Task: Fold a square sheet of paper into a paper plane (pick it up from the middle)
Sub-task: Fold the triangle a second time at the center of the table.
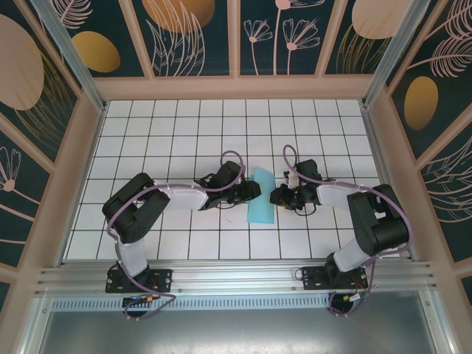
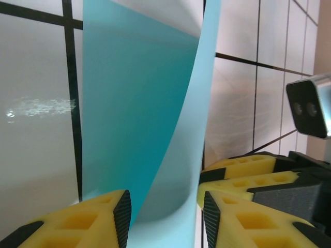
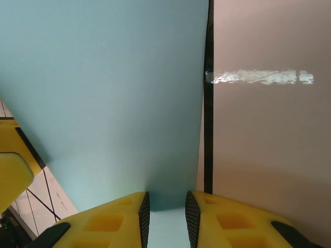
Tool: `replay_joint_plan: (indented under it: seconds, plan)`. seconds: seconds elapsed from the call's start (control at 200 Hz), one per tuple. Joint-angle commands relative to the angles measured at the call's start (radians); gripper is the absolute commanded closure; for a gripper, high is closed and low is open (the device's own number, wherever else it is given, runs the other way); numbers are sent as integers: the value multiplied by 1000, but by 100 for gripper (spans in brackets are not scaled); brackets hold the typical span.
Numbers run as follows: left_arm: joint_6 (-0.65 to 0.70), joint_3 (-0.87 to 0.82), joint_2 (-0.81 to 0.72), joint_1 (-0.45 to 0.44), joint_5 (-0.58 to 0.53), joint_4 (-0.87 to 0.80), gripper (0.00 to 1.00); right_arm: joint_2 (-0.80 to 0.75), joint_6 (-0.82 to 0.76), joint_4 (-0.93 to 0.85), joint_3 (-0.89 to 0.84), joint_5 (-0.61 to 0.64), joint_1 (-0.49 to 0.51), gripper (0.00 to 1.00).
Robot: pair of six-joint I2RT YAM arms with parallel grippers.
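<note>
at the centre of the table [image 1: 147,140], the blue sheet [image 1: 262,199] lies between both grippers. left gripper [image 2: 166,209]: jaws apart, sheet curling up between them. right gripper [image 3: 166,212]: jaws nearly closed at sheet's edge; grip cannot be told.

Cyan sq sheet [image 1: 262,199], curled, table ctr

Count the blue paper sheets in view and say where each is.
1. The square sheet of paper lies mid-table, curled up along one side, between the left gripper and the right gripper. A second sheet beneath it cannot be ruled out.
</note>
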Motion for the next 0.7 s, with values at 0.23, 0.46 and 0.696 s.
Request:
replay_joint_plan:
  seconds: [0.23, 0.46, 0.696]
  plan:
    - [-58, -50, -46, -5, 13, 122, 55, 2, -5, -26, -20, 52, -13, 71]
    - [-92, -63, -47, -3, 33, 169, 56, 3, 0, -23, -18, 53, -15, 71]
    - [-113, -75, -54, -3, 52, 217, 58, 1, 3, -24, -16, 53, -18, 71]
